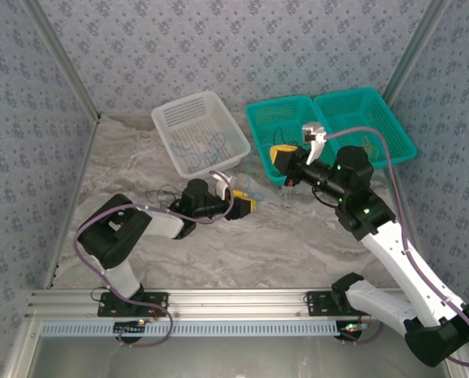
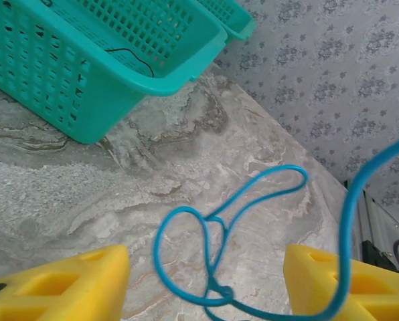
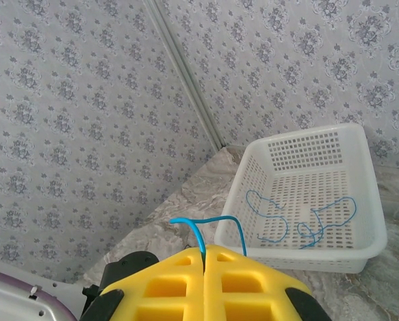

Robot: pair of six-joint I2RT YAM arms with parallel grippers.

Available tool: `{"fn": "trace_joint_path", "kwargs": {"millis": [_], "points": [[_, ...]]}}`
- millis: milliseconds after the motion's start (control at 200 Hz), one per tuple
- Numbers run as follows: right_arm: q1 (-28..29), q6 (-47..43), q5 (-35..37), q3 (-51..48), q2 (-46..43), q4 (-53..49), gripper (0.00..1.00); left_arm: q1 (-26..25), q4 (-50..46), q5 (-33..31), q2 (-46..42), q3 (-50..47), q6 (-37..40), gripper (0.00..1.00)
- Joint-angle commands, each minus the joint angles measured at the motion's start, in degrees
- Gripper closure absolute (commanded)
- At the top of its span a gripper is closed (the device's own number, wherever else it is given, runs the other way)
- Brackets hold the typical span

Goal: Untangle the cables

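Right gripper point(image 3: 205, 257): closed, yellow pads point(image 3: 166, 287) pressed flat together, pinching a thin blue cable point(image 3: 198, 231) at their seam. Short arch of that cable above the tips, one side down into the seam, the other down over the front of one pad. In the top view, raised over the near end of the left teal basket point(image 1: 278, 102).

Left gripper point(image 2: 203, 294): open, its two yellow pads point(image 2: 59, 284) wide apart. Low over the marbled surface point(image 2: 65, 194), just off the near corner of the white basket point(image 1: 170, 142) in the top view. On the surface between and beyond the pads, a looped blue cable point(image 2: 218, 293), its loops meeting at a small knot. Across the right-hand pad, close to the lens and blurred, a thicker-looking blue strand point(image 2: 347, 221) rising out to the right; same cable as the loops or not, cannot tell.

Farther out: left teal basket on the surface beyond the loops, with a black cable point(image 2: 140, 57) on its floor. Second teal basket point(image 1: 392, 118) side by side with it, rims touching. To their left the white basket, holding more blue cables point(image 3: 273, 217) in loose curls on its floor. Another thin black cable point(image 1: 165, 193) on the bare surface beside the left arm.
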Motion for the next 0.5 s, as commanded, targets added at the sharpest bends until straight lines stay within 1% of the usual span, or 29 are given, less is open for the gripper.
{"fn": "trace_joint_path", "kwargs": {"millis": [0, 80, 175, 255, 390, 495], "points": [[0.37, 0.02, 1.15, 2.28, -0.71, 1.05, 1.0, -0.2, 2.27, 2.97, 1.3, 0.63, 0.72, 0.38], [0.38, 0.0, 1.33, 2.28, -0.74, 1.02, 1.0, -0.25, 2.84, 3.9, 1.73, 0.6, 0.73, 0.37], [0.38, -0.05, 1.48, 2.31, -0.78, 1.01, 1.0, -0.19, 3.26, 4.26, 2.07, 0.4, 0.54, 0.31], [0.38, 0.01, 1.55, 2.36, -0.77, 1.01, 1.0, -0.22, 3.18, 4.17, 2.18, 0.25, 0.7, 0.32], [0.38, -0.05, 1.51, 2.36, -0.76, 1.05, 1.0, -0.24, 3.13, 3.32, 2.09, 0.22, 0.72, 0.46], [0.42, -0.08, 1.59, 2.36, -0.85, 0.84, 1.0, -0.17, 3.26, 3.04, 2.01, 0.32, 0.85, 0.63]]}}
